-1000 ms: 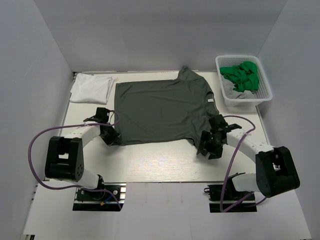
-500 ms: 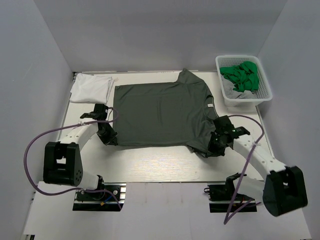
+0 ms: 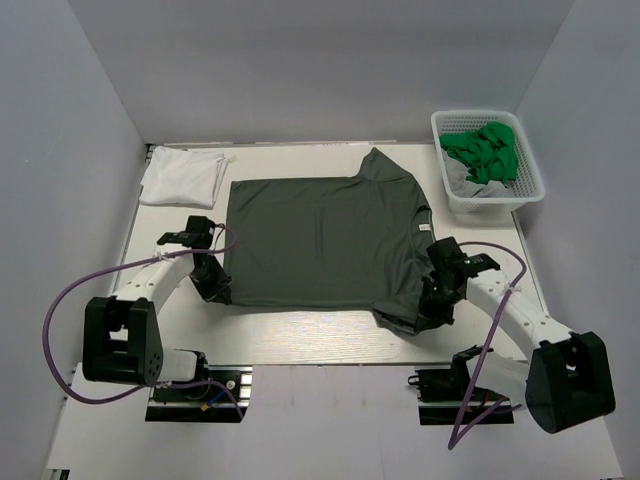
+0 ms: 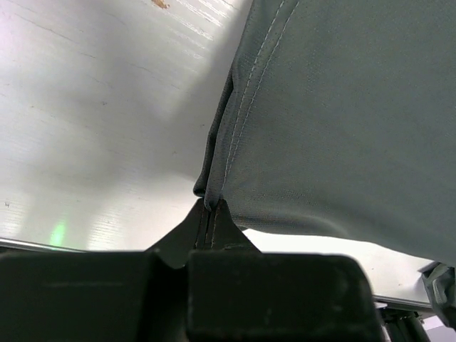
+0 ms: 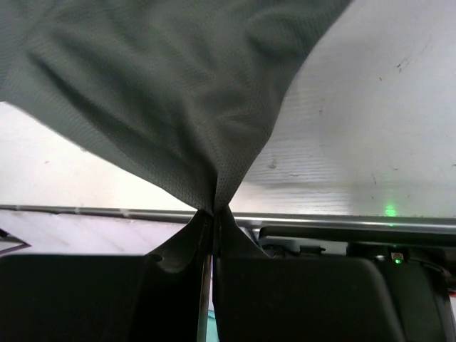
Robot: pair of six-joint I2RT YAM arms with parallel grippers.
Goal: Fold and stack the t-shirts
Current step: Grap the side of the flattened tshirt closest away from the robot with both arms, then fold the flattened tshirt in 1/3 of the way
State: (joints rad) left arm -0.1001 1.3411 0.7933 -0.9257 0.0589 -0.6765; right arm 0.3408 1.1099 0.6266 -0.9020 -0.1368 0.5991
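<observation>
Your left gripper (image 4: 210, 217) is closed tight on the dark olive-grey t-shirt (image 3: 325, 240). Its jaws pinch the double-stitched hem right at the fingertips, and the cloth rises from that pinch and spreads away to the gripper's right. Bare table (image 3: 300, 330) shows to its left and beneath it.

Your right gripper (image 5: 212, 214) is also clamped shut on the same shirt. A bunched fold runs into the closed jaws and fans out above and to the left of them. From overhead this looks like the near right corner of the shirt, by the sleeve, though the gathered cloth makes it hard to say whether hem or sleeve is held.

Between your two grippers the shirt lies flat on the table, neck end pointing toward the right one. The white t-shirt (image 3: 182, 176) sits folded, well beyond your left gripper and apart from the olive one. A white basket (image 3: 532, 178) stands well beyond your right gripper, holding crumpled green cloth (image 3: 484, 150).
</observation>
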